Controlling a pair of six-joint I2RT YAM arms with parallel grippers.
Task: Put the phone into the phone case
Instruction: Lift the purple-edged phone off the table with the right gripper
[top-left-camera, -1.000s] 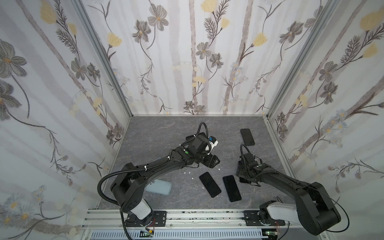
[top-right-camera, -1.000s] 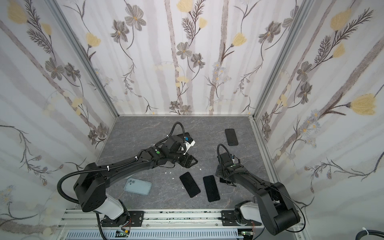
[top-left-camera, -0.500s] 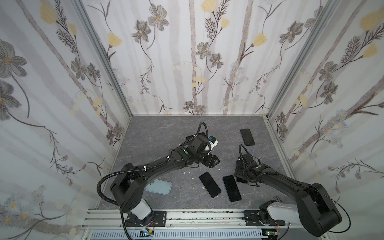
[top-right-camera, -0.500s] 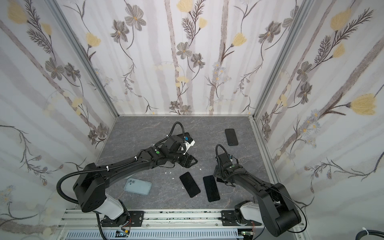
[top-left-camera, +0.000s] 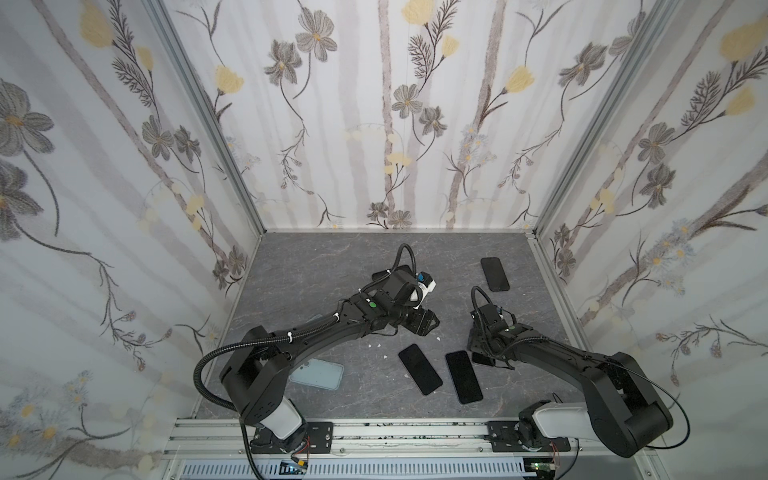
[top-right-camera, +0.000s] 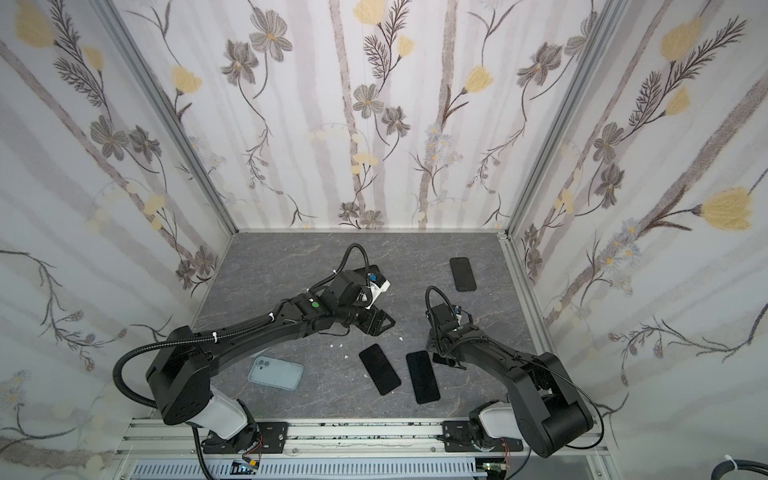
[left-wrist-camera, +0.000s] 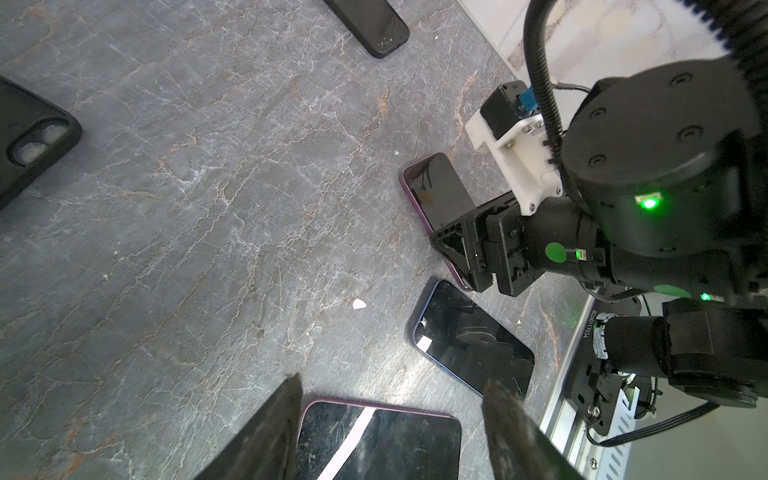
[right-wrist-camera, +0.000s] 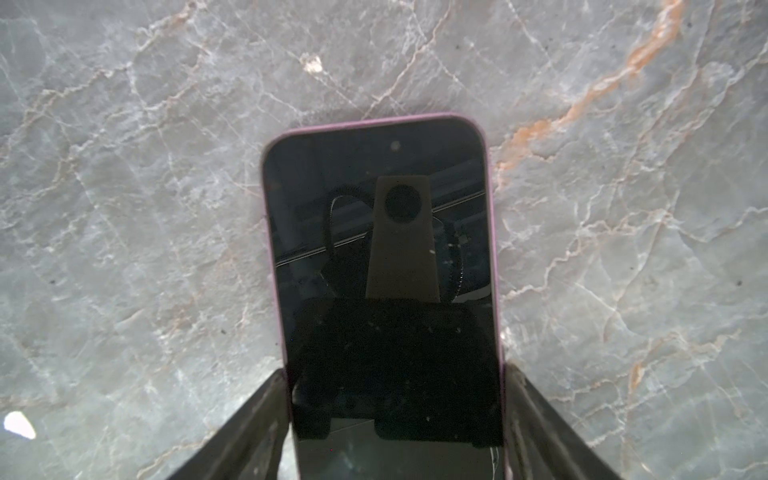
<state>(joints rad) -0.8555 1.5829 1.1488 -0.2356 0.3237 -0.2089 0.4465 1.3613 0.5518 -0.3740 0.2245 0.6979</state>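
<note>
At the front left of the grey marble-patterned table (top-left-camera: 291, 266), a pale blue phone case with a camera cut-out (top-right-camera: 275, 372) is lying flat, well apart from both grippers. Going to the right, the left gripper (left-wrist-camera: 390, 384) is hovering with its jaws wide apart and holding nothing. It is hanging above a black-screened phone with a pinkish rim (top-left-camera: 419, 368), and a black-screened phone with a blue rim (top-left-camera: 464, 376) is lying just beside that one.

Further right, the right gripper (right-wrist-camera: 395, 380) is straddling the task's thing, a dark-screened phone with a pink edge (right-wrist-camera: 380, 232), which is lying screen-up on the table. Its fingers (right-wrist-camera: 266, 415) are standing against both long edges, but I cannot tell whether they are pressing.

For a good pick, I am judging that the fingers should be staying low and squeezing evenly, so that the thin phone is not tilting or slipping. At the back right, a black rectangular phone (top-left-camera: 494, 274) is resting alone.
</note>
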